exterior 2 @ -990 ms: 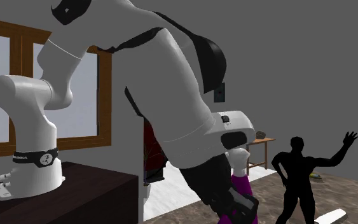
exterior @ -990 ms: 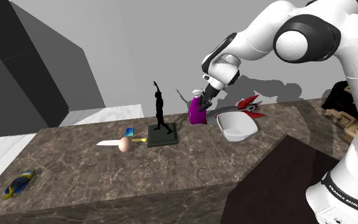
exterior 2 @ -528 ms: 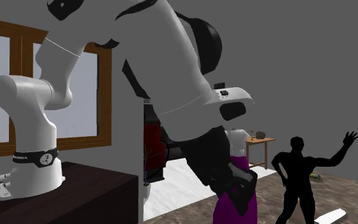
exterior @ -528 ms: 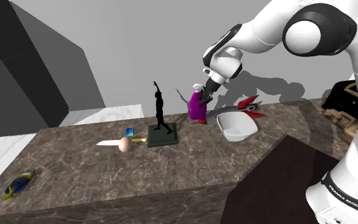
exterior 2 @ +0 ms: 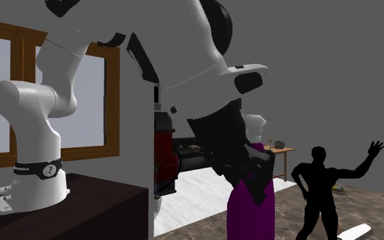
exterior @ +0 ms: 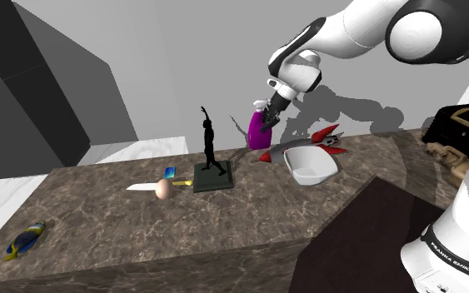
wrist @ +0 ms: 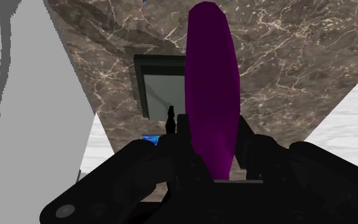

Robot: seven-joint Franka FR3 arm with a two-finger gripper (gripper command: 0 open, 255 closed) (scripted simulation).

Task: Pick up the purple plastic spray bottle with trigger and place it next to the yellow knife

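Raised higher, purple bottle (exterior: 259, 133) hangs (clasped) in pincer (exterior: 268, 120).

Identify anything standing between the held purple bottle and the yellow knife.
The black figurine stands on the counter between the purple bottle, clasped in the gripper above the counter, and the knife. An egg lies beside the knife.
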